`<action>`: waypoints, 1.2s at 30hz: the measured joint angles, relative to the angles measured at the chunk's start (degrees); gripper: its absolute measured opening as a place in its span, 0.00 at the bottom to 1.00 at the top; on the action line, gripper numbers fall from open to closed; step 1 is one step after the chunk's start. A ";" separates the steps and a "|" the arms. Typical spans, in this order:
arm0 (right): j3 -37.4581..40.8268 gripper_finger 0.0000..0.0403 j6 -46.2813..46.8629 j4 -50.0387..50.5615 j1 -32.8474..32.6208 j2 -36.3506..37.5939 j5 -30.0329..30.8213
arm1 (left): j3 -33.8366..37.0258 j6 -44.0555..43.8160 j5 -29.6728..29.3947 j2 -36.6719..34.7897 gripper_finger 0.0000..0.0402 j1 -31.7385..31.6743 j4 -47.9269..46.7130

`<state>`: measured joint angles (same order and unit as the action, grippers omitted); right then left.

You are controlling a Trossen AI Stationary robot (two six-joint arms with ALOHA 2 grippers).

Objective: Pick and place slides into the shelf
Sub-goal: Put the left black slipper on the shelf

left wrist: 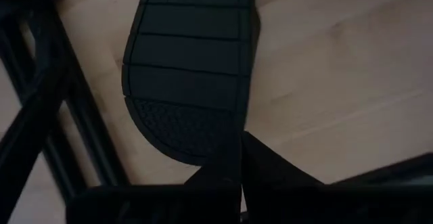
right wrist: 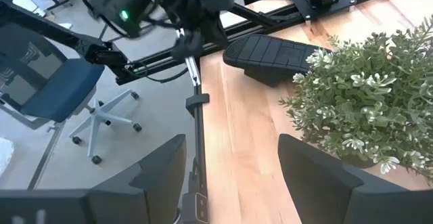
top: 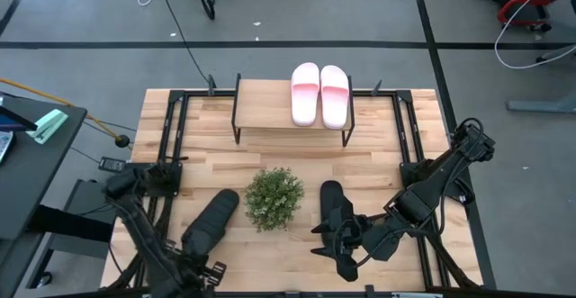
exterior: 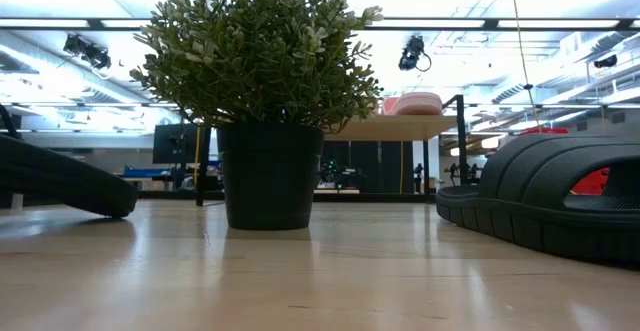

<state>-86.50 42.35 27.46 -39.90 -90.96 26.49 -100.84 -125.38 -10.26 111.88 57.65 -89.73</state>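
Two pale pink-and-white slides [top: 320, 94] lie side by side on the right half of the shelf [top: 261, 109]. One black slide [top: 211, 223] lies left of the plant, its ribbed face showing in the left wrist view [left wrist: 189, 61]. The other black slide [top: 333, 206] lies right of the plant and shows large in the low view [exterior: 545, 201]. My left gripper [left wrist: 241, 139] is shut, its tips at the near end of the left black slide. My right gripper [right wrist: 233, 149] is open over the near end of the right black slide [top: 346, 248], pointing toward the table's left. My left gripper has its shut fingertips [left wrist: 226, 163] at the rounded near end of the left black slide [left wrist: 203, 149], which lies upside down and tilted on the table. I cannot tell whether they touch it.
A potted plant [top: 273, 197] stands mid-table between the two black slides. The shelf's left half is bare board. Black frame rails [top: 171, 145] run along the table's left and right sides. An office chair [right wrist: 61, 88] stands on the floor beyond the table's left edge.
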 joint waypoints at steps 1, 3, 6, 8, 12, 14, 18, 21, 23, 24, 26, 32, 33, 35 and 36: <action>0.00 0.60 0.00 0.00 -0.02 0.00 -0.01 | 0.00 -0.23 -0.60 -0.74 0.00 0.36 -0.04; 0.00 0.60 -0.07 0.02 -0.02 0.00 -0.01 | 0.00 0.18 -1.01 -1.77 0.00 0.56 -0.17; 0.00 0.60 -0.14 0.01 -0.02 0.00 -0.01 | 0.00 1.55 -1.72 -2.06 0.00 0.46 0.05; 0.00 0.60 -0.13 0.01 -0.02 0.00 -0.01 | 0.00 3.31 -1.78 -2.06 0.02 0.31 1.50; 0.00 0.60 -0.12 0.00 -0.02 0.00 -0.01 | 0.00 7.59 -0.50 -2.06 0.12 -0.71 6.47; 0.00 0.60 -0.12 0.00 -0.02 0.00 0.00 | 0.00 10.64 0.06 -2.06 0.20 -1.58 8.75; 0.00 0.60 -0.11 -0.02 -0.02 0.00 -0.01 | 0.00 17.84 0.22 -2.06 0.38 -3.82 11.74; 0.00 0.60 -0.11 0.00 -0.02 0.00 -0.01 | 0.00 25.20 2.14 -2.06 0.51 -5.75 12.64; 0.00 0.60 -0.07 0.00 -0.02 0.00 -0.01 | 0.00 31.04 7.15 -2.06 0.59 -7.21 12.35; 0.00 0.60 0.08 0.00 -0.02 0.00 -0.01 | 0.00 33.31 10.13 -2.06 0.63 -7.94 12.15; 0.00 0.60 0.07 0.00 -0.02 0.00 -0.01 | 0.00 36.10 14.83 -2.06 0.66 -9.24 11.13; 0.00 0.60 0.09 0.00 -0.02 0.00 -0.01 | 0.00 40.47 22.66 -2.06 0.55 -10.60 13.36; 0.00 0.60 0.09 -0.01 -0.02 0.00 -0.02 | 0.00 40.68 23.61 -2.06 0.52 -10.50 15.06; 0.00 0.60 0.09 0.00 -0.02 0.00 -0.19 | 0.00 40.63 24.73 -2.06 0.46 -10.42 18.78; 0.00 0.60 0.07 -0.02 -0.02 0.00 -0.43 | 0.00 40.56 25.36 -2.06 0.42 -10.40 20.92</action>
<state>-86.50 42.42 27.44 -39.92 -90.96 26.06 -100.84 -84.82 15.10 109.82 47.24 -68.82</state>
